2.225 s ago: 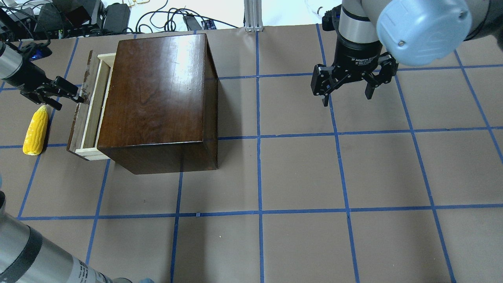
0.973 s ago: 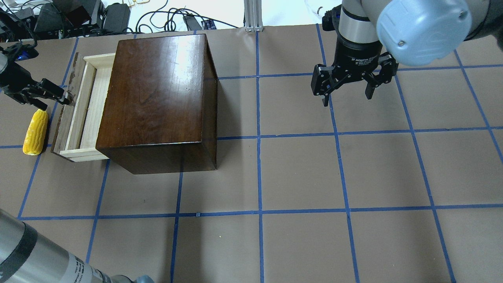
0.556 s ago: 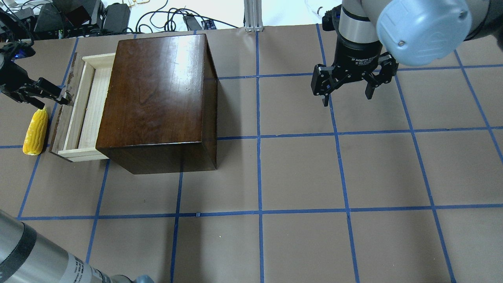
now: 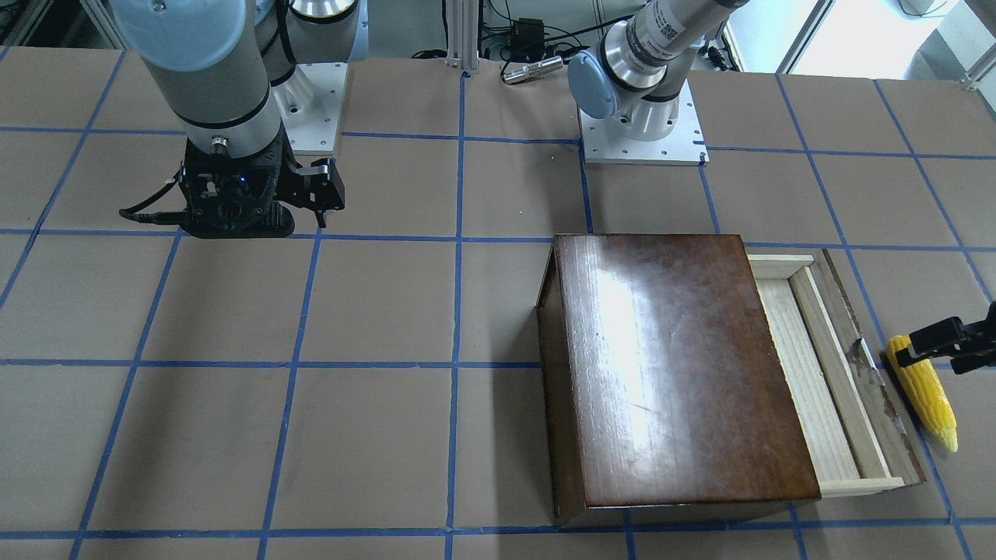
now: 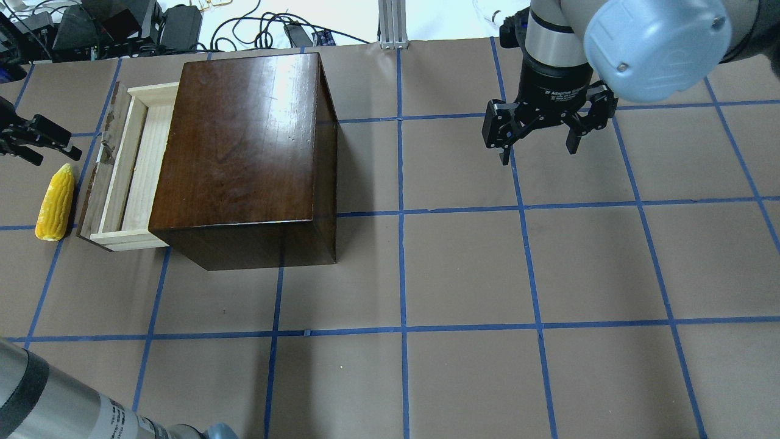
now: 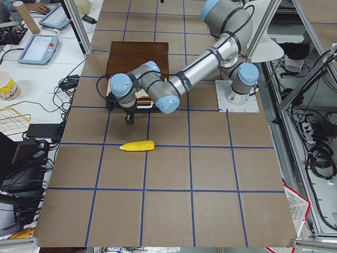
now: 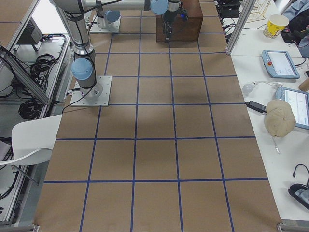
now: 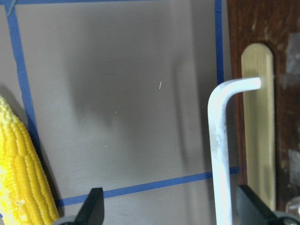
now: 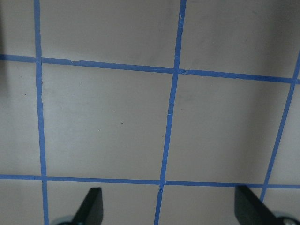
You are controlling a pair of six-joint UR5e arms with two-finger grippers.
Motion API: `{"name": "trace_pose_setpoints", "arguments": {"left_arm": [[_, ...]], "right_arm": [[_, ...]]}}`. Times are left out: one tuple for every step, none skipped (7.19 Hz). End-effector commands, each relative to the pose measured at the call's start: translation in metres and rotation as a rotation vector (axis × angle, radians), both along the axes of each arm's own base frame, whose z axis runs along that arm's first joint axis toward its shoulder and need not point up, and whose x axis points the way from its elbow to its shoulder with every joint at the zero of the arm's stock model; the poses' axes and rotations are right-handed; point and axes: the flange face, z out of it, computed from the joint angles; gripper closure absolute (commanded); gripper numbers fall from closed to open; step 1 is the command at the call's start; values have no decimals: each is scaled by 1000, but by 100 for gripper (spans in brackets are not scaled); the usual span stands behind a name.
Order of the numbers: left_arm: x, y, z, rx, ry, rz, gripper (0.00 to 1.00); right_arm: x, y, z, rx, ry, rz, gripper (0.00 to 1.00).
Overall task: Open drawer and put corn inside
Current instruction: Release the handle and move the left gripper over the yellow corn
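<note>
The drawer [image 5: 143, 164] stands partly pulled out of the glossy dark-brown box [image 5: 244, 134]. The box sits in the left half of the worktop [image 5: 463, 268], toward the edge far from the robot. The drawer opens toward the worktop's left end, so a strip of its pale wooden floor shows between the box and the dark, worn front panel [image 5: 91, 183]. The corn [image 5: 55, 204] is not in it. It lies on the worktop beyond the front panel, on the side of the left end. It is roughly parallel to the panel and apart from it, with its tapered tip toward the far edge. The left hand [image 8: 171, 208] hovers above the worktop in front of the panel, near the corn, and grips nothing, its two fingers [image 8: 93, 210] spread wide. In the left wrist view the corn shows at the lower left beside one finger, while the pull [image 8: 218, 140], a pale bent metal bar, shows beside the other. In the overhead and front-facing views a gap separates the fingertips from the pull and the panel. The right hand [image 5: 539, 151] hangs over the right half of the worktop, well apart from the box, fingers [image 9: 92, 208] parted with nothing between them. Its wrist view looks down on brown surface crossed by blue tape lines [image 9: 168, 122].
</note>
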Motion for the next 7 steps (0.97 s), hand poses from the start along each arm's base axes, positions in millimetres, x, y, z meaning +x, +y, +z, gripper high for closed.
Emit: {"name": "trace_pose_setpoints", "arguments": {"left_arm": [[39,17,-10,35,-31,50,0],[46,16,-20,32,-44,65,0],[49,14,-33,31,-47,68,0],[51,14,-45,60,-56,85,0],[56,15,-52,82,-86,101,0],[57,13,-63,87,-85,101,0],[58,12,-71,93,-80,100,0]], "right_arm": [[0,0,0,0,1,0,0],[0,0,0,0,1,0,0],[0,0,0,0,1,0,0],[0,0,0,0,1,0,0],[0,0,0,0,1,0,0],[0,0,0,0,1,0,0],[0,0,0,0,1,0,0]]}}
